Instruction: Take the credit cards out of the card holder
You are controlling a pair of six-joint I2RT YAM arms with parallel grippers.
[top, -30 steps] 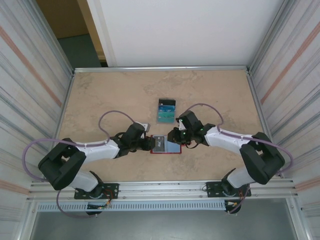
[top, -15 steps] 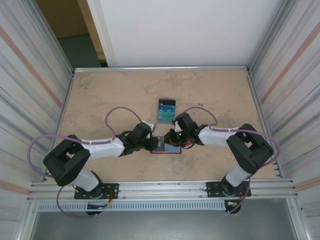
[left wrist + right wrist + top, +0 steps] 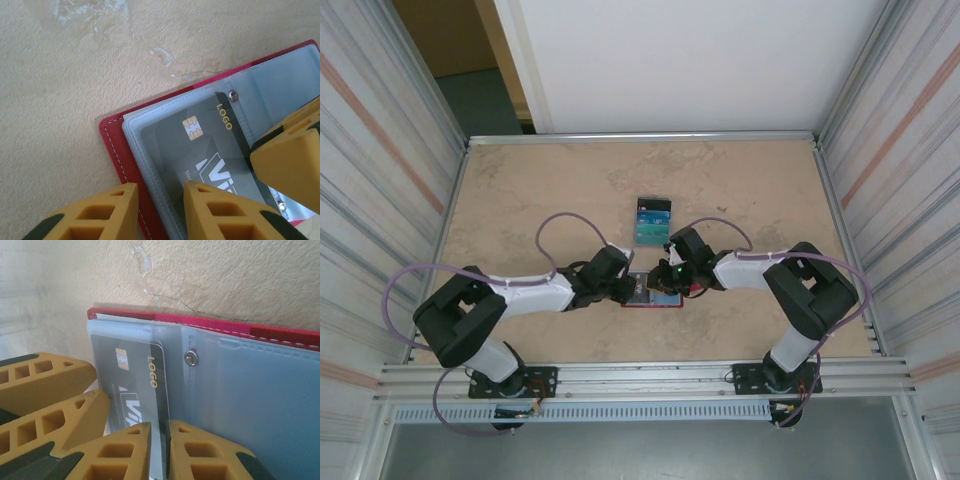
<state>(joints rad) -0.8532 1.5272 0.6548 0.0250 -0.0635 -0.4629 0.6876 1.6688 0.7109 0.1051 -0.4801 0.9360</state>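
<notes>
The red card holder (image 3: 650,303) lies open on the table between both arms, its pale clear sleeves (image 3: 260,390) facing up. A dark grey credit card (image 3: 200,140) with a gold chip sits partly in the left sleeve. My right gripper (image 3: 159,425) is slightly open over that card's right edge. My left gripper (image 3: 160,187) is open and straddles the holder's left red border (image 3: 107,135), one finger over the table, the other on the sleeve above the card. More credit cards (image 3: 653,220), blue and teal, lie in a pile beyond the holder.
The tan table (image 3: 540,190) has metal rails on all sides and ribbed walls left and right. The card pile lies just beyond the right gripper (image 3: 665,285). The left arm's purple cable (image 3: 560,225) loops over the table.
Both grippers have come closer over the holder. The left jaws have narrowed around the holder's left edge, and the right jaws have closed a little on the card.
</notes>
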